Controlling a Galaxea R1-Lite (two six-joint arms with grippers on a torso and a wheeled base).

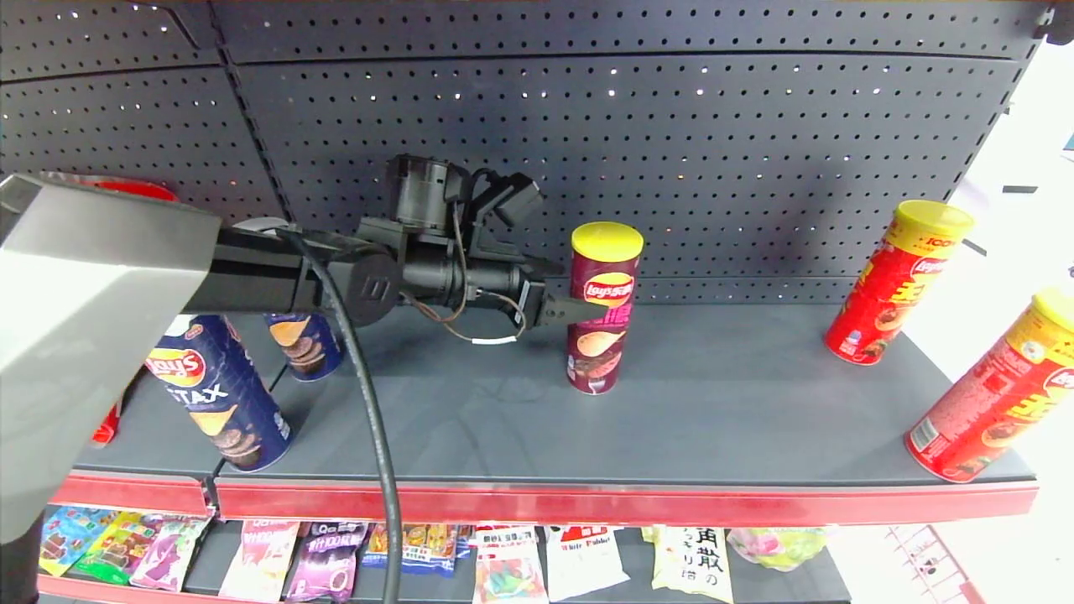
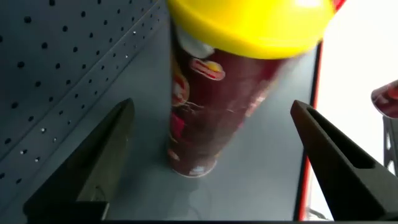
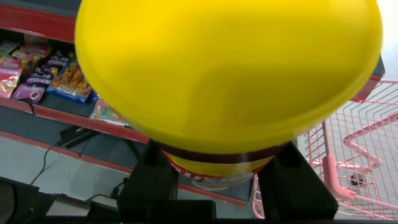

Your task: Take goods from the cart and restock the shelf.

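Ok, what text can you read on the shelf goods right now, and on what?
Maroon can: brand logo and characters, legible, left unquoted.
Blue cans: brand logo and product word, legible, left unquoted.
Red cans: logo, big yellow characters; fine print too small.
Snack bags below the cans: mostly too small.
Yellow-lidded can in the right gripper: label hidden by its lid.

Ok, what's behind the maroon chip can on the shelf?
The grey pegboard back panel stands behind the maroon can, with a gap of bare shelf between them. The strip of panel straight behind the can is covered by it.
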